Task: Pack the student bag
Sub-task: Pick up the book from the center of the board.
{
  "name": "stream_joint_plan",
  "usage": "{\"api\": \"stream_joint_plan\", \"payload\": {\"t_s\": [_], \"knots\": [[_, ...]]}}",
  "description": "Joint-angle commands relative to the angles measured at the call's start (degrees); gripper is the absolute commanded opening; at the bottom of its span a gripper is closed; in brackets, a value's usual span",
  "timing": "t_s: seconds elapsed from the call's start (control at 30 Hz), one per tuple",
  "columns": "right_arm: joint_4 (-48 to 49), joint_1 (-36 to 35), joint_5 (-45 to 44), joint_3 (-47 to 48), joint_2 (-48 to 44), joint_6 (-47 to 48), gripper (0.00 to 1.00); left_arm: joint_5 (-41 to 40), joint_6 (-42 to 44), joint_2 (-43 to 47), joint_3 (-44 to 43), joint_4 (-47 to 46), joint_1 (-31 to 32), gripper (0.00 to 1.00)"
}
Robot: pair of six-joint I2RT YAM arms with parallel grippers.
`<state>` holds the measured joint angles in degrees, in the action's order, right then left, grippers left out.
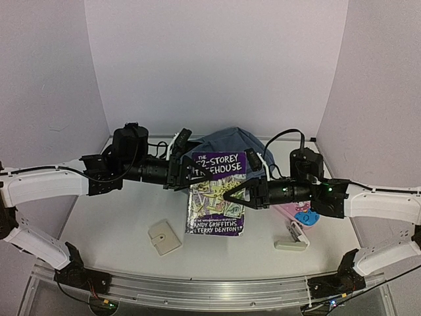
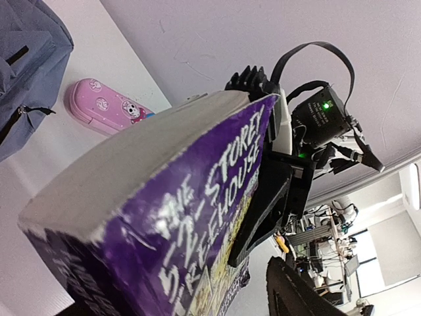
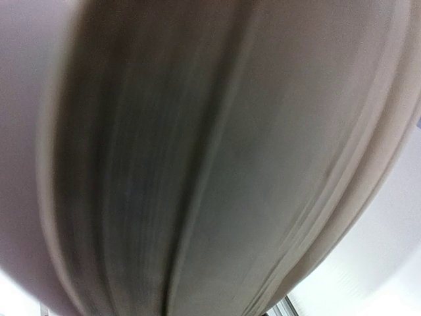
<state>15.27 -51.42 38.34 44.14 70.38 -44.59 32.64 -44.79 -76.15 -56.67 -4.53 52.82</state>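
The student bag [image 1: 227, 141] lies at the back of the table, slate-blue, partly hidden behind a purple paperback [image 1: 217, 197]; its fabric and a zip show in the left wrist view [image 2: 26, 66]. The book [image 2: 177, 197] hangs above the table. My right gripper [image 1: 232, 195] is shut on its right edge, one finger [image 2: 263, 210] flat on the cover. The right wrist view shows only blurred page edges [image 3: 197, 164]. My left gripper [image 1: 196, 172] is open at the book's top left corner, and its lower finger [image 2: 296, 289] stands off the cover.
A pink pencil case [image 2: 108, 105] lies right of the bag, under my right arm [image 1: 289, 210], with a small blue item [image 1: 306, 217] beside it. A beige square object [image 1: 164, 237] and a white object [image 1: 293, 238] lie near the table's front.
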Motion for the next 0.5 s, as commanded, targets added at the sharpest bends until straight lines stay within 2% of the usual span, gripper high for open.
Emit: {"api": "stream_joint_plan", "payload": {"t_s": [0.0,0.07,0.1,0.17,0.23,0.27,0.37,0.47], "knots": [[4.66,-0.16,3.73,5.04,0.21,2.44,0.00,3.07,-1.43,-0.61,-2.28,-1.30,0.18,0.50],[3.98,-0.13,2.81,5.33,0.74,2.89,0.16,3.01,-2.58,-0.61,-1.73,-2.86,0.19,0.30],[3.61,-0.12,1.60,5.28,0.77,2.99,0.30,2.12,-2.84,-0.21,-1.54,-2.81,0.18,0.19],[2.95,-0.16,-3.77,4.44,-0.19,3.03,0.69,-2.79,-2.90,1.42,-1.11,-0.91,0.15,0.02],[2.67,-0.10,-10.24,2.50,-1.78,2.14,0.94,-9.28,-3.32,4.18,0.20,0.09,0.09,0.00],[3.52,-0.09,-13.26,1.17,-2.65,1.03,0.98,-12.84,-3.89,5.94,1.26,-0.10,0.09,0.00],[9.68,-0.12,-17.84,-3.25,-4.39,-3.95,0.98,-22.46,-5.80,10.87,3.92,-0.80,0.01,0.00],[24.93,-0.15,-19.01,-9.29,-3.82,-13.53,0.98,-29.80,-8.31,14.71,6.07,-4.80,0.00,0.00]]}}
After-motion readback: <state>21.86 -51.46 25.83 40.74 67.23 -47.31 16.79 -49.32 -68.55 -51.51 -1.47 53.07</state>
